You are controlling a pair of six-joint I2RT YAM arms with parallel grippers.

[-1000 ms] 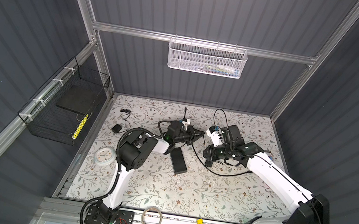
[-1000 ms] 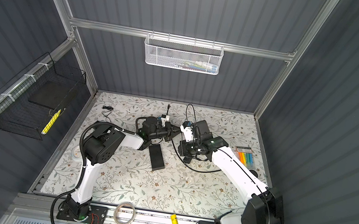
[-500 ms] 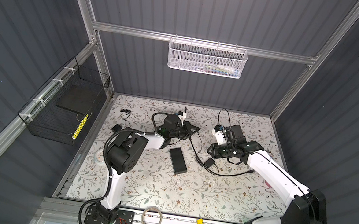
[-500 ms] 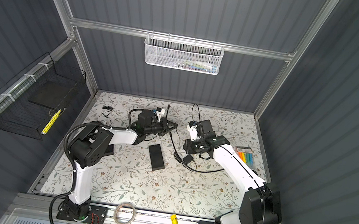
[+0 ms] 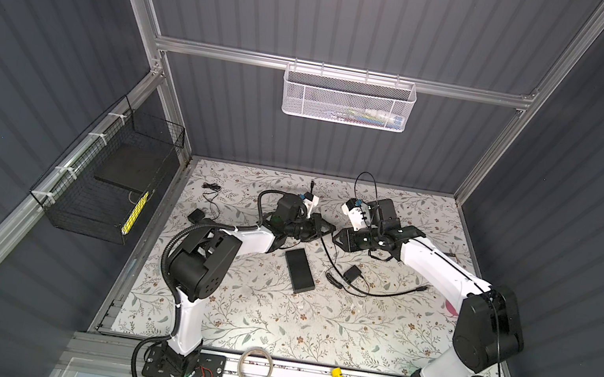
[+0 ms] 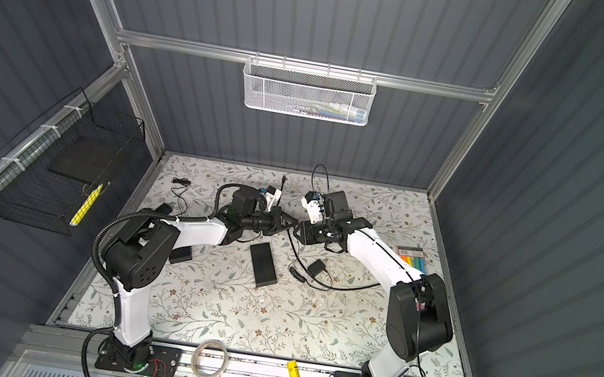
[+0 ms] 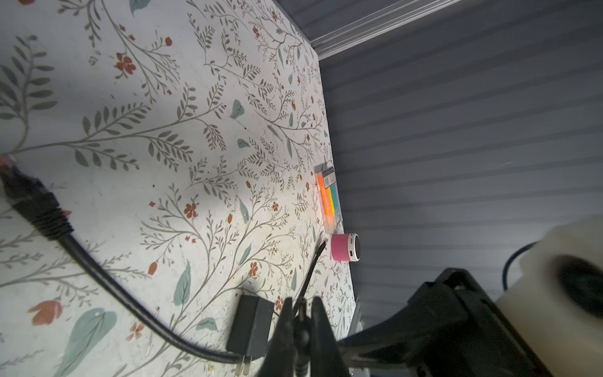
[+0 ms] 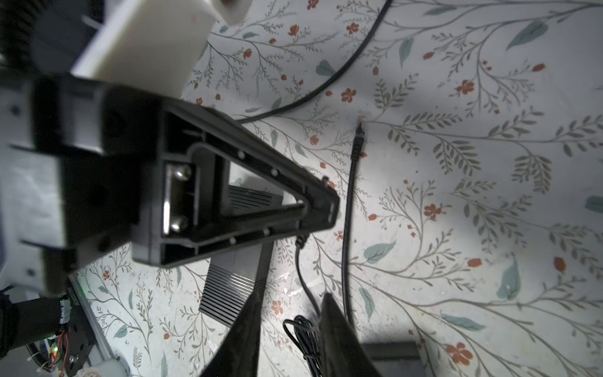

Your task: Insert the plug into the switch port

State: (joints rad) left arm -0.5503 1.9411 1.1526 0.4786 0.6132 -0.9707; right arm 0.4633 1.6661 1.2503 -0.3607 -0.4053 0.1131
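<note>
The switch [image 5: 299, 270] is a flat black box lying on the floral table, and its ribbed top [image 8: 228, 287] shows in the right wrist view. My left gripper [image 5: 327, 227] hovers just behind it, shut on the small barrel plug [image 7: 300, 312]. The plug's thin cable [image 5: 328, 256] runs down to the black adapter [image 5: 352, 273]. My right gripper [image 5: 337, 239] faces the left one tip to tip. It is open, with nothing between its fingers [image 8: 332, 323]. The switch's port is not visible.
A thicker black cable [image 5: 390, 293] with a network connector [image 8: 358, 137] lies right of the switch. A pink speaker [image 7: 346, 247] and a sticky-note pack [image 6: 411, 259] sit at the right edge. A black block [image 6: 181, 254] and a small cable [image 5: 211, 187] lie at the left.
My right gripper has gone from shut to open and now points at the left gripper's tips. The left arm's elbow has swung leftward while its gripper keeps the plug. The switch has not moved.
</note>
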